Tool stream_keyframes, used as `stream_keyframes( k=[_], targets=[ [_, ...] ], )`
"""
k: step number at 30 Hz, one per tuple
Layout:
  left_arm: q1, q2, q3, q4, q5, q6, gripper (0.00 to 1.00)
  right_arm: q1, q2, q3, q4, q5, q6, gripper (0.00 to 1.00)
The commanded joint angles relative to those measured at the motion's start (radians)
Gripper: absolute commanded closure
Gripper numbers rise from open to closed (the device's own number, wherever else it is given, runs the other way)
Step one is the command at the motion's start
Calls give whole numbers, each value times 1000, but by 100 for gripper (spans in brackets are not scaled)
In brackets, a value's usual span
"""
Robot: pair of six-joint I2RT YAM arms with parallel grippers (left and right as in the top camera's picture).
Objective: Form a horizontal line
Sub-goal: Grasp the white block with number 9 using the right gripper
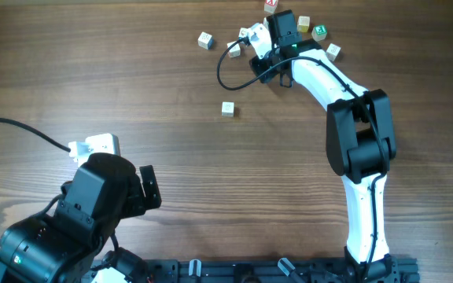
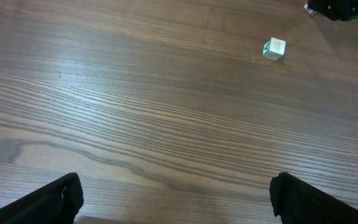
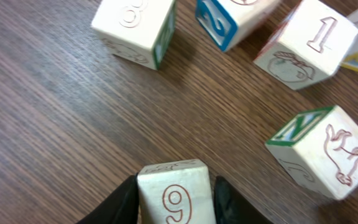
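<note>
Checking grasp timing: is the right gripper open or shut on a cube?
Shut: the right gripper's black fingers touch both sides of the white wooden cube marked with a red 9, no gap showing.

Bright even light, soft shadows, close-up blur

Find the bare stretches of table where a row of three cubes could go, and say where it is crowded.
Free: the broad wood left of the lone cube, above the left arm; also the strip between that arm and the right arm. Crowded: the overhead view's top right, where loose cubes ring the right arm's jaws around the cube marked 9.
</note>
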Motion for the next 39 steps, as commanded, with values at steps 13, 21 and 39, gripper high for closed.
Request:
stream_keyframes(
  k=[13, 21, 39],
  targets=[
    [6, -2, -4, 2, 5, -18, 0, 11, 17, 117, -251, 84, 351, 78],
    [6, -2, -4, 2, 5, -18, 0, 76, -26, 128, -453, 84, 499, 94],
    [6, -2, -4, 3, 5, -18, 0, 190, -68, 125, -554, 179, 834, 96]
  ],
)
